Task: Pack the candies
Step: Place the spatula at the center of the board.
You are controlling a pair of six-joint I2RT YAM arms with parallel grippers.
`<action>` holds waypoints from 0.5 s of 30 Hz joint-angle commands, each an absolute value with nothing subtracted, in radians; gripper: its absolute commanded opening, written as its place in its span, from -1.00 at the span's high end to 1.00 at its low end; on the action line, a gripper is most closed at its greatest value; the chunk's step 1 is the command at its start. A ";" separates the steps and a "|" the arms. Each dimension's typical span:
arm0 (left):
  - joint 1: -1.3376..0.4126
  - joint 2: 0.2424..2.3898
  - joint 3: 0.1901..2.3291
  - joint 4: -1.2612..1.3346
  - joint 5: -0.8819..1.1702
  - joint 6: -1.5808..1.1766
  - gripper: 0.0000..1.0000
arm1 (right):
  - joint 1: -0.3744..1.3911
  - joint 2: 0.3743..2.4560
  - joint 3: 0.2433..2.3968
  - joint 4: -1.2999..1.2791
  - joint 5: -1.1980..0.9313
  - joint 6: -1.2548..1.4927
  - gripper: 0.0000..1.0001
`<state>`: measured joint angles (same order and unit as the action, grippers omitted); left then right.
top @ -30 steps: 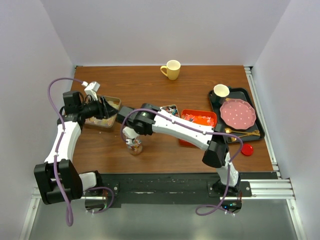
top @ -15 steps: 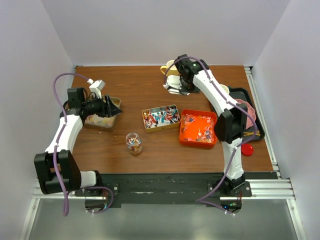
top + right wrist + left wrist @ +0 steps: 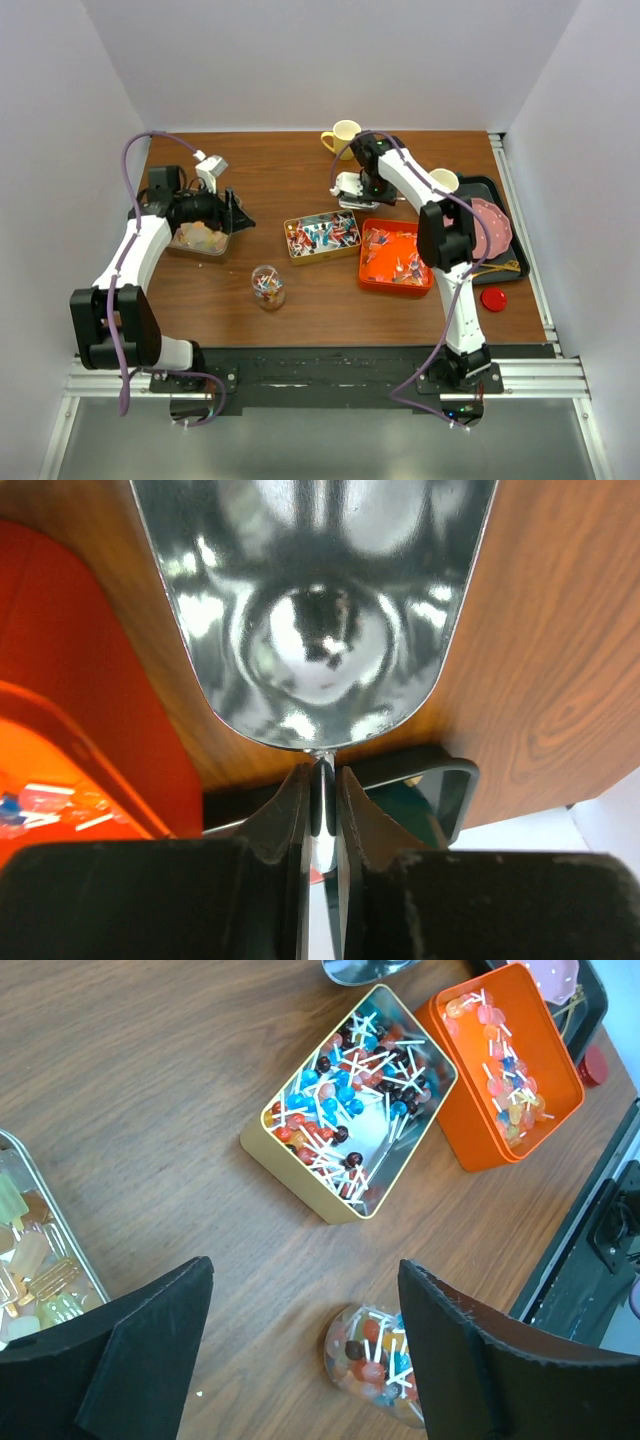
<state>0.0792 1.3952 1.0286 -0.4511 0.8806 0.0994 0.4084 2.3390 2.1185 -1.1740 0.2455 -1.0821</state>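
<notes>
Candy packing: spill risks
Small clear jar (image 3: 267, 287), part-filled, front-centre of tabletop: light, easily tipped. Candies (image 3: 340, 1100) fill gold rectangular tin (image 3: 285, 1182) mid-table. Left gripper (image 3: 305, 1300) gapes empty; right gripper (image 3: 322, 780) pinches shiny metal scoop (image 3: 315, 610) by its thin handle, which may swivel and scatter sweets.

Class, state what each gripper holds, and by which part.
Right gripper pinches the metal scoop by its thin handle, just behind the bowl. Left gripper is open, holding nothing.

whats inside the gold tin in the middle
The gold tin holds red, blue and dark candies on white sticks; some bare metal floor shows. Anything beneath the heap is covered.
</notes>
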 commanded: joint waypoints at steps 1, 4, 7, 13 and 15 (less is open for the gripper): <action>0.069 1.413 1.080 -0.459 0.862 0.136 -0.65 | 0.385 2.324 2.109 -1.123 0.235 -1.121 0.61; 0.066 1.423 1.100 -0.466 0.871 0.130 -0.74 | 0.374 2.307 2.082 -1.106 0.224 -1.124 0.25; 0.063 1.433 1.120 -0.472 0.877 0.132 -0.75 | 0.356 2.260 2.069 -1.104 0.186 -1.092 0.10; 0.054 1.443 1.155 -0.451 0.885 0.115 -0.80 | 0.253 2.024 1.929 -1.091 0.063 -0.885 -0.27; 0.051 1.445 1.160 -0.425 0.890 0.100 -0.83 | 0.213 1.939 1.782 -1.060 0.052 -0.822 -0.38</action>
<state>0.0605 1.4406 1.1061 -0.4755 0.8658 0.1013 0.3038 2.1784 1.9350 -1.1007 0.1326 -0.9775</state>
